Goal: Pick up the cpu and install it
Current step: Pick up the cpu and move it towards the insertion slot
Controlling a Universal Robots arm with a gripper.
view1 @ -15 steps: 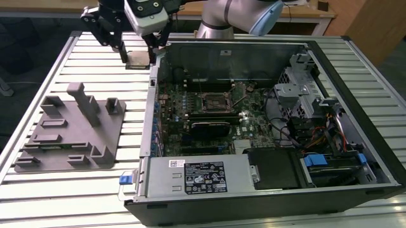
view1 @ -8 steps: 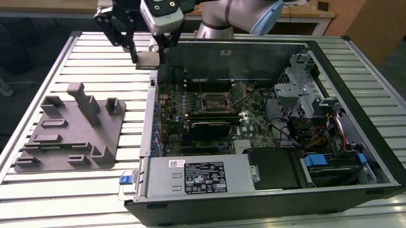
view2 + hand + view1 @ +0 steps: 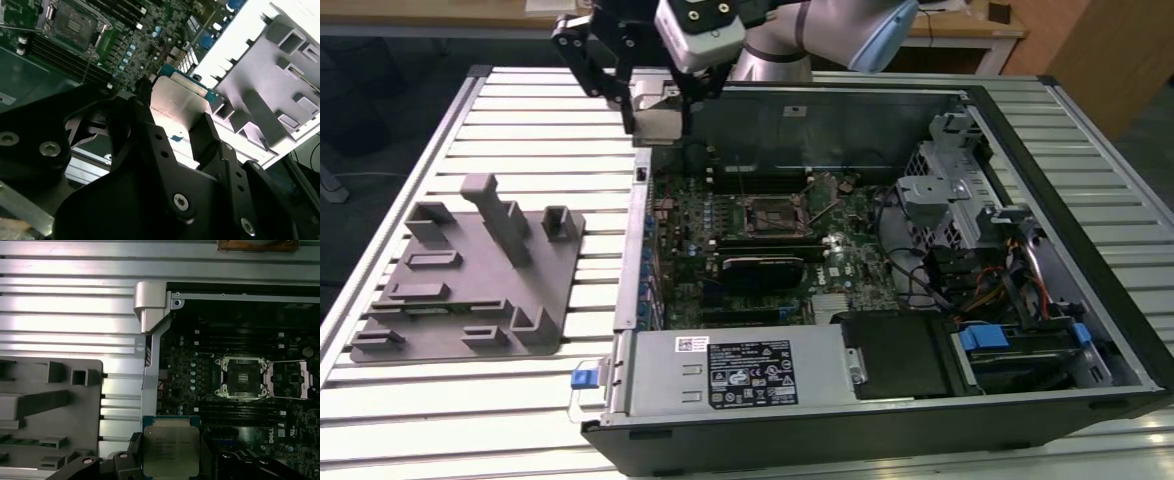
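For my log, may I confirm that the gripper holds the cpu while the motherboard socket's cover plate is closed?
Not quite: the cover plate is swung open beside the bare socket, as the first wrist view shows. The gripper does hold the cpu.

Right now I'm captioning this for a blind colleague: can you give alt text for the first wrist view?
The tool grips the cpu, silver top showing, over the edge of an open computer case. The motherboard's empty socket lies deeper inside, its frame open; a grey tray sits outside on the slatted table.
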